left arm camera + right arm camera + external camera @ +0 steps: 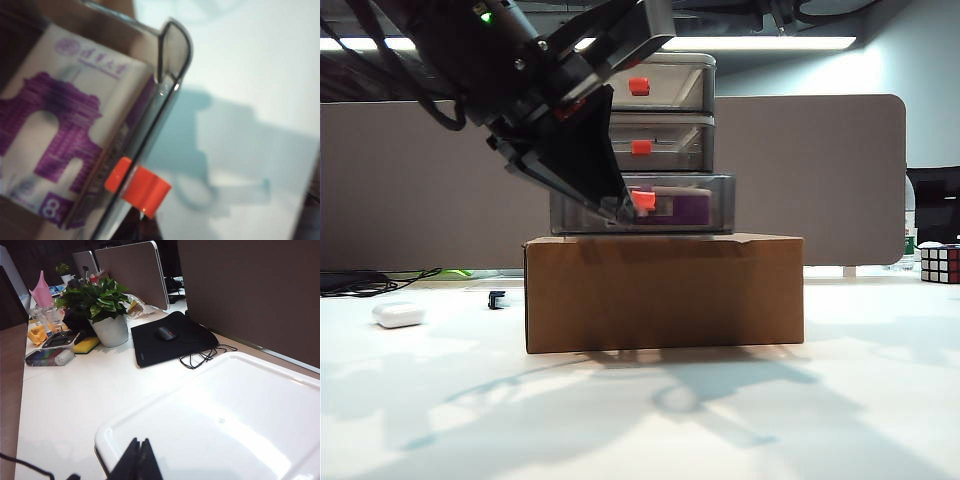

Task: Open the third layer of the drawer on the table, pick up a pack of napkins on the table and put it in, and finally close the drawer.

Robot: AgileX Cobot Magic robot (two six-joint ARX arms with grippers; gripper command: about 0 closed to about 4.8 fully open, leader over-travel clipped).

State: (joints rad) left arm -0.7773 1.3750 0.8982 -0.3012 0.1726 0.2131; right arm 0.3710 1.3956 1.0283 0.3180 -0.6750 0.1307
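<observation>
White table (650,420) carries a brown cardboard box (665,292) with the drawer (660,140) stacked on top; the pack of napkins (65,145) lies inside the third layer (695,208). Left pincer (623,208), closed, grips its red-orange handle (142,189). Right pincer (137,460), closed, hovers above a white tray (225,425)

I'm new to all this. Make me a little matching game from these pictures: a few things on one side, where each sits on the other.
Things:
1. pack of napkins
2. cardboard box
3. white case
4. left end effector

Places:
A. on the table, left of the box
B. at the lowest drawer's red handle
C. inside the lowest drawer
D. under the drawer cabinet

Pairs: 1-C, 2-D, 3-A, 4-B
</observation>
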